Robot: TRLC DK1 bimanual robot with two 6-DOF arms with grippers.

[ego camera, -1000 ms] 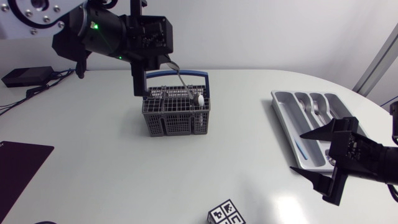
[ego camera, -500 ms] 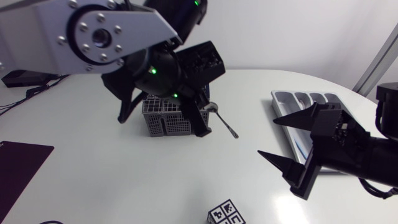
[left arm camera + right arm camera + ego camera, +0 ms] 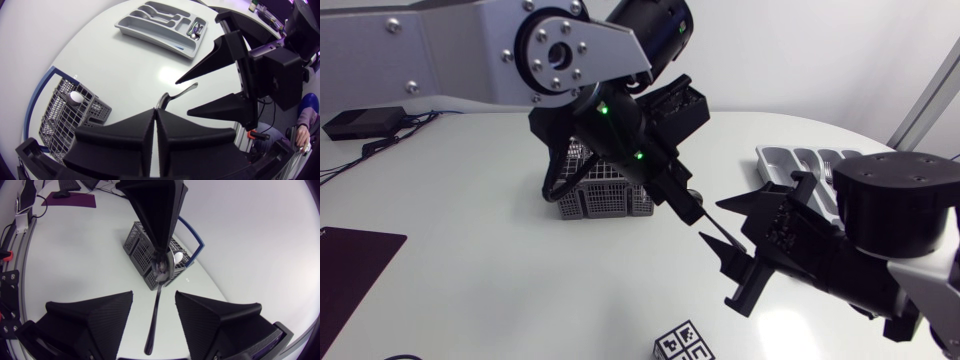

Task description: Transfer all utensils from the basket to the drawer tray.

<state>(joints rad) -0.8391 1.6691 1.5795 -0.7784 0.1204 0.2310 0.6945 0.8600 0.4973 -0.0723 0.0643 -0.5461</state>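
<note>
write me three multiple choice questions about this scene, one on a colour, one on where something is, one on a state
1. What colour is the handle of the basket?
A red
B blue
C green

2. Where is the spoon?
A down in the basket
B lying flat
C held in the air by the left claw

3. The right claw is:
A open
B shut on the spoon
C shut on nothing

Answers:
1 B, a blue handle arcs over the dark grid.
2 C, the left claw is shut on the bowl end and the spoon's handle sticks out free.
3 A, its fingers stand apart either side of the spoon's handle, not touching it.
</note>
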